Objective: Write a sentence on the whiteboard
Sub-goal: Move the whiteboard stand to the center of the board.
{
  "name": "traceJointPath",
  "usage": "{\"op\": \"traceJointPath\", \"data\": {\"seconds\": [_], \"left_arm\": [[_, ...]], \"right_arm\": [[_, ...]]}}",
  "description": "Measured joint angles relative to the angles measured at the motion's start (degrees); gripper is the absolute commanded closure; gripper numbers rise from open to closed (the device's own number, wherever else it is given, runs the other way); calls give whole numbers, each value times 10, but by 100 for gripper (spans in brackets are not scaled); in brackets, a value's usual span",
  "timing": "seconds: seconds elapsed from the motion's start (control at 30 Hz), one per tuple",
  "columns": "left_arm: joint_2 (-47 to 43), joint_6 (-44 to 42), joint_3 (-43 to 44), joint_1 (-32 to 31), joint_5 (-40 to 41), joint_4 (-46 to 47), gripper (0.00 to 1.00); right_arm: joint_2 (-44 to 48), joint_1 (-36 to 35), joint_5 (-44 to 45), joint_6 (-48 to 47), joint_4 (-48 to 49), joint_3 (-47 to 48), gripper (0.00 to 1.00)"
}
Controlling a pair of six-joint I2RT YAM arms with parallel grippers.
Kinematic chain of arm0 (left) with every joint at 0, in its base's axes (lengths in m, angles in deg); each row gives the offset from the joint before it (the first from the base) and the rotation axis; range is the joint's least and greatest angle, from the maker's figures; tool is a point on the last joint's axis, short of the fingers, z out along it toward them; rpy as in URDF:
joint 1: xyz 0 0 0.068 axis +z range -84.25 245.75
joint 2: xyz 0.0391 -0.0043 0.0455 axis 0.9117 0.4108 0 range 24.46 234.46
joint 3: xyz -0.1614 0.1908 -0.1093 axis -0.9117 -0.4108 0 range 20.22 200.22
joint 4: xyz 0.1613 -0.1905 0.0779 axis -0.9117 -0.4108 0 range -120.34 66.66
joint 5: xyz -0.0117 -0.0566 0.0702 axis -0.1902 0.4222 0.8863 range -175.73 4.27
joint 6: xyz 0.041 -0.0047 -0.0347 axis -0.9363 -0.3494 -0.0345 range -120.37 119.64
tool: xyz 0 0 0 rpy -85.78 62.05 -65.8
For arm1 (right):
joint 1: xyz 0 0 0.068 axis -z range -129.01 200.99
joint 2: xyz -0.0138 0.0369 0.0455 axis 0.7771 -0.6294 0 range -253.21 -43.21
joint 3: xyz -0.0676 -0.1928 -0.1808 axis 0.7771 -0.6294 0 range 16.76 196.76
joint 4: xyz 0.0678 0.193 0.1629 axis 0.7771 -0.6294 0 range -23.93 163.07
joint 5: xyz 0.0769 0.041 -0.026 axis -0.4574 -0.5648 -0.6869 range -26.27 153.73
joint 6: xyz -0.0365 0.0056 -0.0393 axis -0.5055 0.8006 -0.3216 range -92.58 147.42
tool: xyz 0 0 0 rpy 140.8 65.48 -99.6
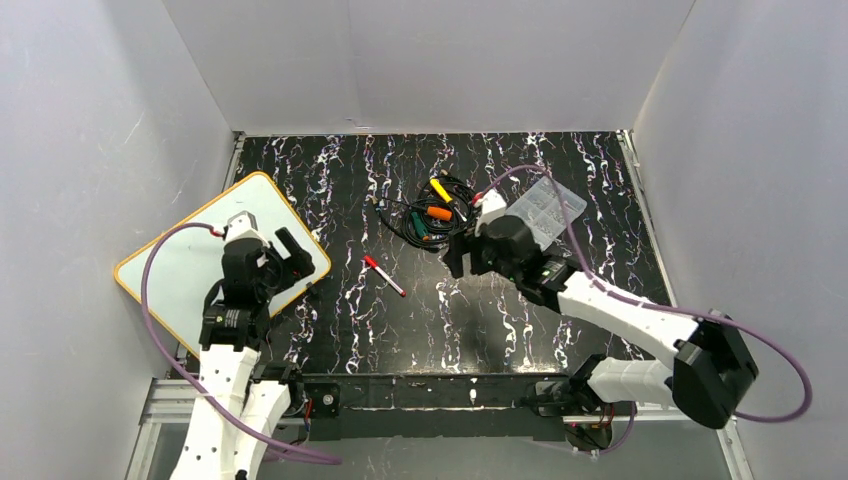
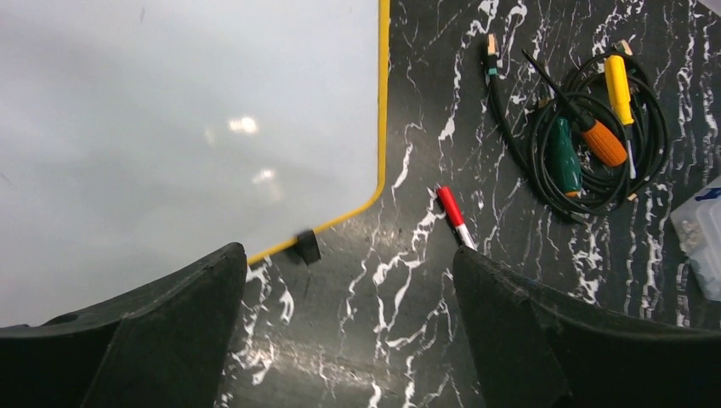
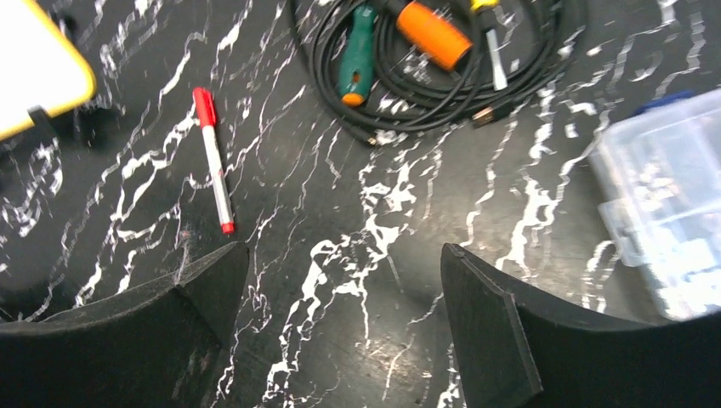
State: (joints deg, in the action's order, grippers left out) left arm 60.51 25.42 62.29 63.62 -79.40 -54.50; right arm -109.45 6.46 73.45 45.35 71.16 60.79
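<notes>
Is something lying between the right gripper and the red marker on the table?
Nothing visible does. Only bare tabletop lies between the open right gripper and the marker. The cable coil sits on the far side, off that path.

Overhead view looks down; close wrist views share red marker (image 3: 214, 161) and whiteboard (image 2: 170, 127) corner

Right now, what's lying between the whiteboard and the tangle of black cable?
A red marker, lying loose on the table; the left wrist view shows it best.
</notes>
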Motion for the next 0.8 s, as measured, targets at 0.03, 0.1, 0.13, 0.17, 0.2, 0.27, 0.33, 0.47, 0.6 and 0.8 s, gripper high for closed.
{"op": "traceJointPath", "data": {"seconds": [0.03, 0.1, 0.13, 0.17, 0.2, 0.27, 0.33, 0.47, 0.6, 0.8], "left_arm": [[-5, 12, -6, 0, -4, -5, 21], [-3, 40, -23, 0, -15, -8, 26], [2, 50, -31, -2, -19, -9, 29], [11, 63, -43, -5, -21, -9, 32], [17, 73, -53, -9, -22, -9, 34], [33, 93, -76, -27, -14, -9, 34], [47, 111, -95, -63, 8, -9, 36], [81, 137, -106, -132, 59, -6, 43], [125, 153, -112, -151, 102, 14, 48], [161, 165, -133, -158, 154, 38, 60]], "right_arm": [[-16, -15, 5, 2, 7, 0, 11], [-41, -40, 11, 8, 20, 0, 11], [-49, -51, 11, 13, 28, 0, 11], [-55, -61, 11, 17, 37, 0, 11], [-57, -66, 11, 23, 43, 0, 11], [-56, -72, 12, 31, 60, 0, 11], [-54, -75, 16, 37, 74, 0, 10], [-36, -76, 33, 42, 82, -12, 8], [-7, -76, 57, 39, 79, -24, 6], [33, -76, 87, 31, 78, -33, 4]]}}
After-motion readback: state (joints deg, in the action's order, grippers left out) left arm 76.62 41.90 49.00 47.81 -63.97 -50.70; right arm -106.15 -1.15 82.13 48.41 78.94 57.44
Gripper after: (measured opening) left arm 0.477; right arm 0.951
